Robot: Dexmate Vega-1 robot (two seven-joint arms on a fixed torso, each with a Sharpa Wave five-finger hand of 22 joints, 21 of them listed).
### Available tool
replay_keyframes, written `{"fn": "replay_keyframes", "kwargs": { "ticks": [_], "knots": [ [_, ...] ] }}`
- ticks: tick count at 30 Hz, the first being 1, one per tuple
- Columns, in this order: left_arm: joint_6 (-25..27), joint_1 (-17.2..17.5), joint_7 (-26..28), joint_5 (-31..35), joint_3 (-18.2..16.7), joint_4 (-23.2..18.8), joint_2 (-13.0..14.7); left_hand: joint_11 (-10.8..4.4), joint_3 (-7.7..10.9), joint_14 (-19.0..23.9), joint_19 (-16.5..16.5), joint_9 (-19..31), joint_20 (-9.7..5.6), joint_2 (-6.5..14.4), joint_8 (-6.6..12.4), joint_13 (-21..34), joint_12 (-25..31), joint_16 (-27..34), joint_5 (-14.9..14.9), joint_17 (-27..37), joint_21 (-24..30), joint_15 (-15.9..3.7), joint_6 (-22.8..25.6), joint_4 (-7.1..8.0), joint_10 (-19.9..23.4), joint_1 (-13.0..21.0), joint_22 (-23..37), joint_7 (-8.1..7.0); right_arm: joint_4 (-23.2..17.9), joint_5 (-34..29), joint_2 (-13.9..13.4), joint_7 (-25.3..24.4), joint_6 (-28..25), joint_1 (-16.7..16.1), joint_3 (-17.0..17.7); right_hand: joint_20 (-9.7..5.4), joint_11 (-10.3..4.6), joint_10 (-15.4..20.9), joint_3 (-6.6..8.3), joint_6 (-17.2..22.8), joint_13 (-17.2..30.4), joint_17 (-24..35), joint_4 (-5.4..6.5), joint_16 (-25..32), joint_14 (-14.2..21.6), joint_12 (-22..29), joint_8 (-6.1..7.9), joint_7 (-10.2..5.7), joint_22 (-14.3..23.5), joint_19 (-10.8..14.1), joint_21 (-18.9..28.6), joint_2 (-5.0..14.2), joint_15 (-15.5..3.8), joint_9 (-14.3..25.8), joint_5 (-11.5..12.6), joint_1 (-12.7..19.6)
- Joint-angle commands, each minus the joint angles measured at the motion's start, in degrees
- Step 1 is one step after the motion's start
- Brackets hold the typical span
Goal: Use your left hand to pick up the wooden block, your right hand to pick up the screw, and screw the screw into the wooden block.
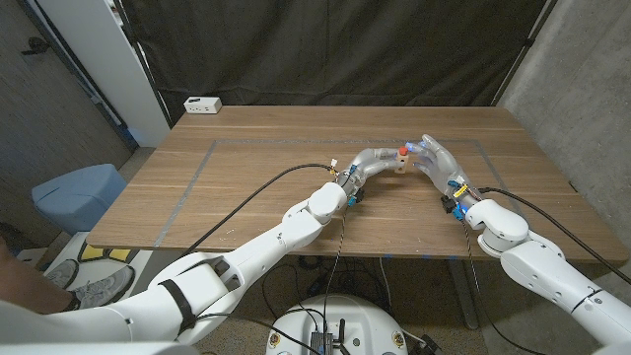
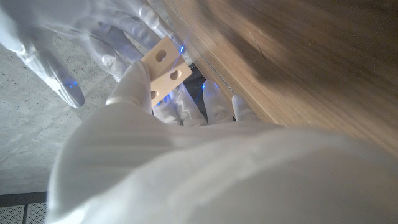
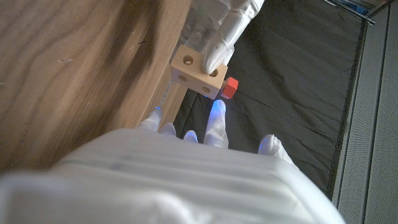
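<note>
Over the table's middle my left hand (image 1: 373, 164) holds the pale wooden block (image 1: 400, 163) off the wooden table (image 1: 246, 207). In the right wrist view its fingers (image 3: 225, 28) clamp the block (image 3: 198, 70), which has round holes. The screw, with its red head (image 3: 231, 87), sticks out of the block's side; the head (image 1: 402, 151) shows on top of the block in the head view. My right hand (image 1: 436, 160) is right beside the block, fingers spread, one fingertip (image 3: 217, 113) just short of the screw's head. The left wrist view shows the block (image 2: 165, 65) under my thumb, the right hand's fingers (image 2: 93, 37) behind it.
A white box (image 1: 202, 105) lies at the table's back left corner. A blue bin (image 1: 79, 192) stands on the floor off the left edge. Grey tape lines (image 1: 197, 173) mark a rectangle on the tabletop. Cables (image 1: 266, 182) trail along both arms.
</note>
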Motion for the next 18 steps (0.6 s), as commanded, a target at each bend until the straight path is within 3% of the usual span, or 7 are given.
{"fn": "replay_keyframes", "kwargs": {
  "ticks": [1, 6, 9, 12, 18],
  "knots": [
    [0.2, 0.1, -0.1, 0.0, 0.0, -0.3, 0.0, -0.04, 0.87, 0.5, 0.3, 0.2, 0.16, 1.5, 0.55, 0.1, 0.4, 0.2, 0.3, 0.0, 0.2, -3.64, 3.0, 0.45, 0.7, -0.7, 0.3, 2.11, 0.3, 0.3, -0.7, 1.0, 0.1, 0.8, -0.5, 0.43, -0.13, -2.1, 0.06, 0.7, 0.2, 0.3, 0.28, 0.1, -4.2, 0.3, 0.58, -0.27, 0.1, -0.6, 0.0, -0.03, 0.32, 0.2, 0.1, -0.9],
    [0.1, 0.0, -0.1, 0.0, 0.0, -0.2, 0.0, -0.04, 0.84, 0.5, 0.3, 0.2, 0.19, 1.4, 0.54, 0.1, 0.4, 0.2, 0.3, 0.0, 0.2, -3.65, 3.0, 0.41, 0.7, -0.6, 0.3, 1.81, 0.2, 0.3, -0.5, 0.6, 0.2, 0.8, -0.6, 0.40, -0.68, -1.2, 0.07, 2.5, 0.2, 0.2, 0.39, 0.4, -4.0, 0.8, 1.32, -0.05, 0.1, -0.7, 0.3, 0.03, 0.13, 0.1, 0.2, -1.0],
    [0.2, 0.0, -0.1, 0.0, 0.0, -0.2, 0.0, -0.03, 0.85, 0.5, 0.3, 0.2, 0.19, 1.4, 0.53, 0.1, 0.4, 0.2, 0.3, 0.0, 0.2, -3.64, 3.0, 0.45, 0.7, -0.7, 0.3, 1.85, 0.1, 0.2, -0.3, 0.1, 0.1, 0.8, -0.6, 0.42, -2.19, 0.4, 0.12, 4.1, 0.1, 0.1, 0.40, 0.6, -3.6, 1.4, 1.78, 0.27, 0.1, -0.5, 0.6, 0.06, -0.13, 0.1, 0.4, -1.0],
    [0.2, 0.0, -0.1, 0.0, 0.0, -0.2, 0.0, -0.03, 0.84, 0.5, 0.3, 0.2, 0.15, 1.5, 0.56, 0.1, 0.4, 0.2, 0.3, 0.0, 0.2, -3.64, 3.0, 0.48, 0.7, -0.7, 0.3, 1.96, 0.3, -0.2, -0.4, 0.3, 0.5, 0.8, -0.7, 0.39, -2.71, 1.0, 0.22, 5.7, 0.1, 0.0, 0.37, 0.8, -3.4, 1.5, 2.22, 0.64, 0.0, -0.4, 0.7, 0.15, -0.30, 0.1, 0.5, -1.0],
    [0.2, 0.1, 0.0, -0.1, 0.0, -0.1, 0.0, -0.02, 0.85, 0.5, 0.3, 0.2, 0.14, 1.5, 0.56, 0.1, 0.4, 0.2, 0.3, 0.0, 0.2, -3.64, 3.0, 0.54, 0.7, -0.8, 0.3, 2.02, 0.1, -0.1, -0.4, 0.0, 0.3, 0.8, -0.7, 0.37, -2.99, 1.5, 0.33, 6.9, 0.1, 0.0, 0.30, 0.9, -3.2, 1.6, 2.52, 0.74, 0.0, -0.2, 0.8, 0.24, -0.37, 0.1, 0.5, -0.8]
  ]
}}
